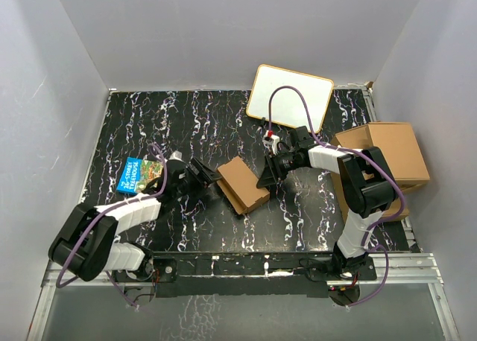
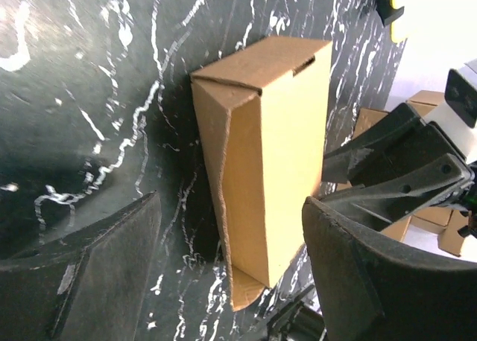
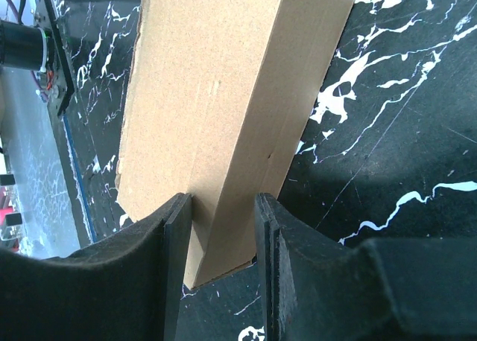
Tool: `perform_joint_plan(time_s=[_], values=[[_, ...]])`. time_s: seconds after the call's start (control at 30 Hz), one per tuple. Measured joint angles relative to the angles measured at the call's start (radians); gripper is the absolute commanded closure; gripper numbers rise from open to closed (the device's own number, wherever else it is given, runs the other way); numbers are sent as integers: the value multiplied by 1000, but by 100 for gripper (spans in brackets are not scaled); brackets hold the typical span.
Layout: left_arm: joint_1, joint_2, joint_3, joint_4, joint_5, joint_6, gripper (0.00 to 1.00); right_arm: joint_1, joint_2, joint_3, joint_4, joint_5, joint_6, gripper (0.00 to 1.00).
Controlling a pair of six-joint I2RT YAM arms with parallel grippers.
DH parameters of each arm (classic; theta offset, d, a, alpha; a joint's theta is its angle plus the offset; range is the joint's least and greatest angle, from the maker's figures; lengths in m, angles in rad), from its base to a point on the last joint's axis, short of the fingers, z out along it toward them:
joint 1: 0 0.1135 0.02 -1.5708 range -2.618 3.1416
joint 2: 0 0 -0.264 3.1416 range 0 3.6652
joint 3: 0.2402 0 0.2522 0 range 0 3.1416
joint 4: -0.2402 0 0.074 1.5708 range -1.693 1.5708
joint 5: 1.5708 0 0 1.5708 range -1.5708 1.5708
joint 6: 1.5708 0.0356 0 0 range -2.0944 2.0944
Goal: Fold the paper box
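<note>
At the near edge of the table (image 1: 149,118) the two arm bases sit side by side, cables looping over them. The left arm reaches inward and covers one edge of a blue picture book (image 1: 136,176), whose title can partly be read. Its left claw (image 1: 210,179) stands wide open just beside the paper box (image 1: 242,183). In the wrist view both fingers (image 2: 89,274) are clear of the cardboard and cut off by the frame. The box lies near the middle of the table, folded up into a shallow brown block. The end flap facing the left claw looks slightly agape along a ragged edge. The far end cannot be made out. The right claw (image 3: 221,214) is closed on the box's opposite end, one finger on the broad face and one on the narrow side, the corner between them in plain view. Farther right, a pile of larger cardboard boxes (image 1: 391,151) is partly hidden behind the right arm. A white board (image 1: 292,95) leans at the back wall.
</note>
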Motion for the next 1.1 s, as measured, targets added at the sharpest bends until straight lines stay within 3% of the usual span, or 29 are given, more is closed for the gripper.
perform_joint_plan(time_s=[0.3,0.43,0.93,1.0,1.1], values=[[-134,60,98,-113,-102,-99,38,0,0,1,-1,0,-3,59],[-163,63,113,-161,-148,-126,50,0,0,1,-1,0,-3,59],[-207,134,164,-195,-189,-167,49,3,3,4,-1,0,-3,59],[-212,134,167,-196,-192,-168,50,3,3,4,-1,0,-3,59],[-217,136,169,-198,-196,-169,61,3,3,4,-1,0,-3,60]])
